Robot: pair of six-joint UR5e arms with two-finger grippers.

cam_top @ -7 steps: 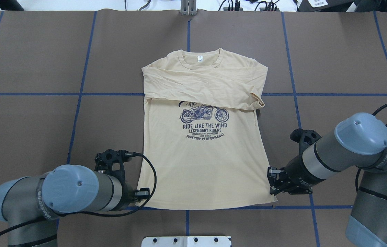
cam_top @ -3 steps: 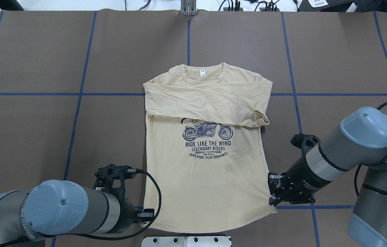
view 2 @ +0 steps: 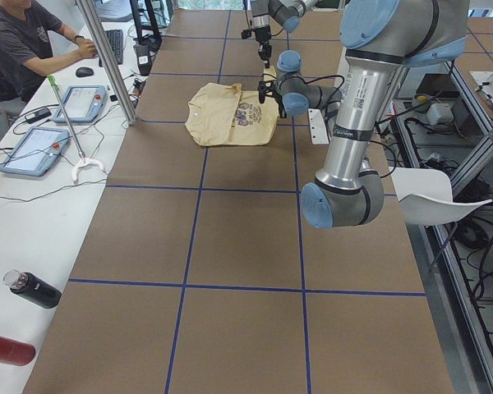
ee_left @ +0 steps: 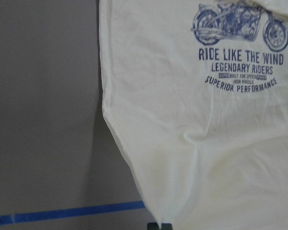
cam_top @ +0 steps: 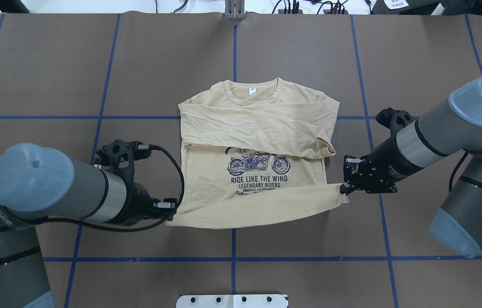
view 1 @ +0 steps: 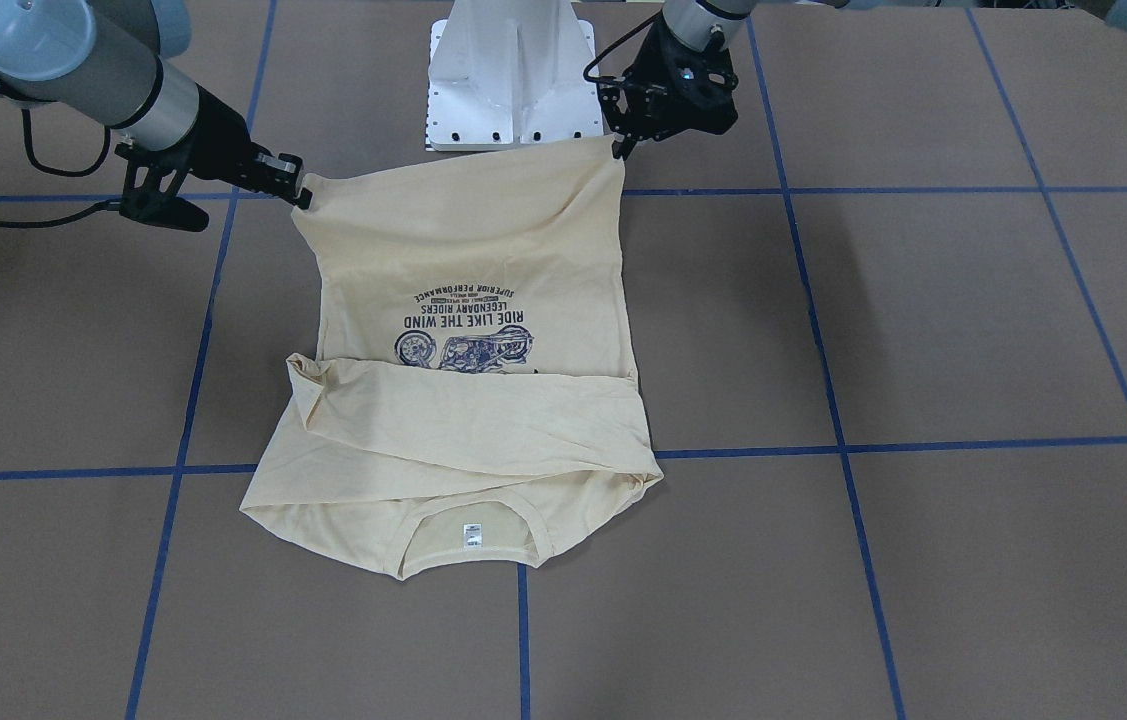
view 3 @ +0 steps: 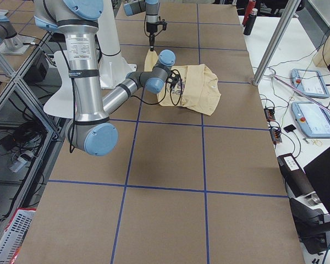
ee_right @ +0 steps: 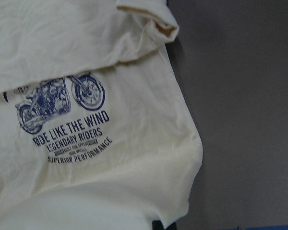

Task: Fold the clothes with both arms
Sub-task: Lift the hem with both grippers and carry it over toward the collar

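The clothes are one cream-yellow long-sleeved T-shirt (cam_top: 258,128) lying print side up at mid-table, collar and white label at the far end, both sleeves folded across the chest. My left gripper (cam_top: 171,213) is shut on the left hem corner. My right gripper (cam_top: 344,188) is shut on the right hem corner. The hem hangs raised between them, above the shirt's lower half, and covers the bottom line of the navy print. From the front, the left gripper (view 1: 615,148) and right gripper (view 1: 301,192) stretch the hem of the shirt (view 1: 463,420). Each wrist view shows the print on the shirt (ee_left: 197,120) (ee_right: 86,158) below.
The white pedestal base (cam_top: 232,300) sits at the near table edge, behind the lifted hem. Blue tape lines (cam_top: 95,137) grid the brown table. A person (view 2: 25,41) sits at a side desk with tablets and bottles (view 2: 33,289), away from the shirt.
Both grippers have risen and carried the hem corners away from the near edge toward the collar. The hem now hangs over the print's lowest text. The collar end has not moved since 0.4 s ago.
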